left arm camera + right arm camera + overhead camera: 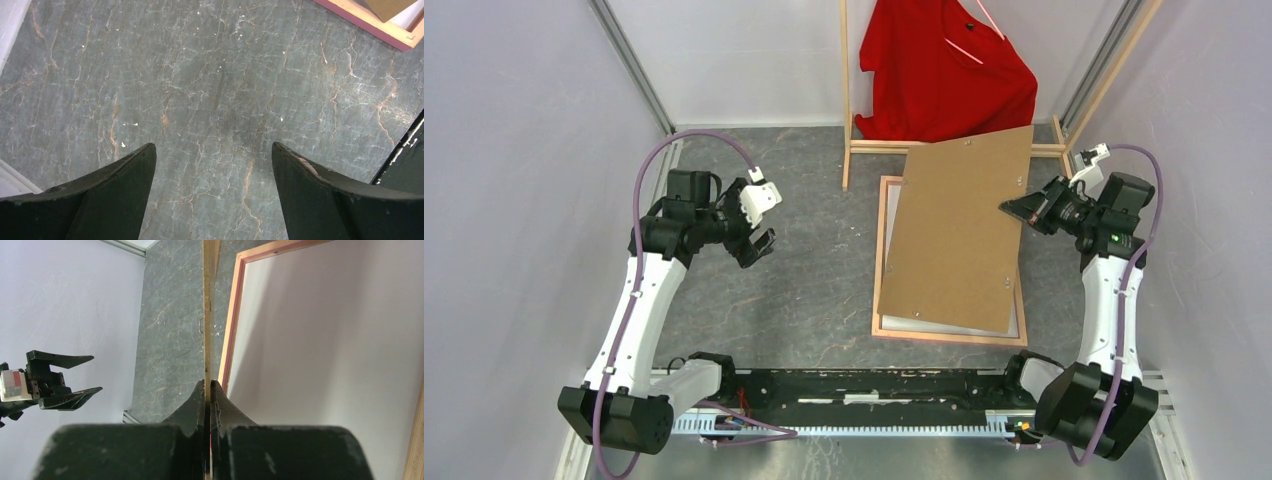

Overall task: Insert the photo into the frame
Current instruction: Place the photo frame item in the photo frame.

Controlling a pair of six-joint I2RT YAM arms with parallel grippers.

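On the right half of the grey marbled worktop [804, 280] the frame [949, 333] lies flat with its light wood back up. A thin pink edge shows along its side in the left wrist view [370, 22] and along its inner lip in the right wrist view [235, 315]. Inside the frame lies the photo [890, 230] with its plain white back up. From above only a strip along the left and bottom sides shows, while the right wrist camera sees a broad white surface [325, 340] with a soft shadow across it. A brown backing board [959, 230] covers most of the photo. It is skewed against the frame, so that its far right corner reaches out over the foot rail of the wooden clothes rack [845, 100], where a red shirt [944, 70] hangs at the back. The right end effector [1014, 210] is clamped on the board's right edge. In its own camera the board appears edge-on as a thin line [207, 315] pinched between the closed fingers [195, 405], and that edge is raised off the photo. The left end effector [769, 222] hangs well apart from the frame over bare worktop, its fingers spread wide and gripping nothing [212, 150]. It also appears at the left of the right wrist view [96, 373].
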